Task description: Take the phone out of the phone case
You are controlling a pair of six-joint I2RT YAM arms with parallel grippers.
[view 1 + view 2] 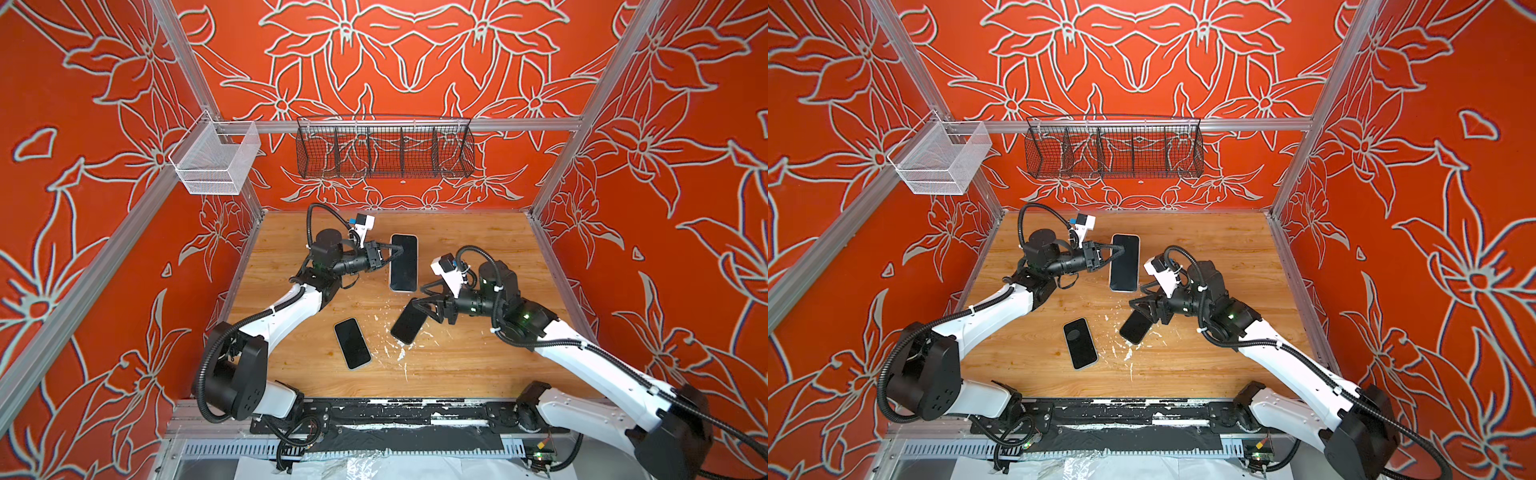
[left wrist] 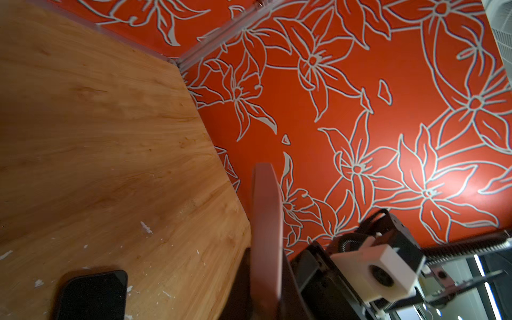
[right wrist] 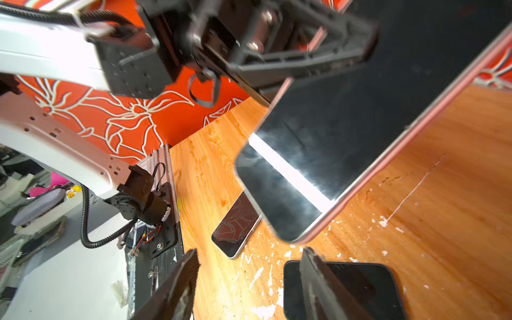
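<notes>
**Left pincer.** The left pincer [image 1: 400, 248] is closed on the long side edge of the phone [image 1: 404, 266], at the end nearer the back wall. The phone sits screen-up in the pink case [image 3: 410, 135]. In the left wrist view, the case [image 2: 266, 221] shows edge-on between the fingers. In the right wrist view, the phone [image 3: 346, 110] hangs tilted above the worktop [image 1: 478, 257], with its pink rim running along the long side. Both top views show it in the middle of the rear half of the worktop, lengthwise front to back [image 1: 1124, 266].

**Right pincer.** The right pincer [image 1: 420, 297] stands open and grips nothing. In the right wrist view, bare worktop shows in the gap between the two fingers [image 3: 177, 288]. The pincer [image 1: 1137, 296] sits at the far end of a dark phone [image 1: 407, 326], which lies at an angle on the worktop, screen up. One finger overlaps this dark phone [image 3: 365, 288] in the wrist view. Whether the finger touches it cannot be told.

**Other items.**
- A third phone [image 1: 352, 343] lies flat, near the dark phone and on its left. It is apart from both pincers. The cased phone partly hides it in the right wrist view [image 3: 235, 224].
- White flecks [image 1: 401, 353] are scattered on the worktop around the two lying phones.
- A black wire basket [image 1: 384, 147] hangs on the rear rail.
- A white mesh basket [image 1: 216, 160] hangs at the rear left corner.
</notes>
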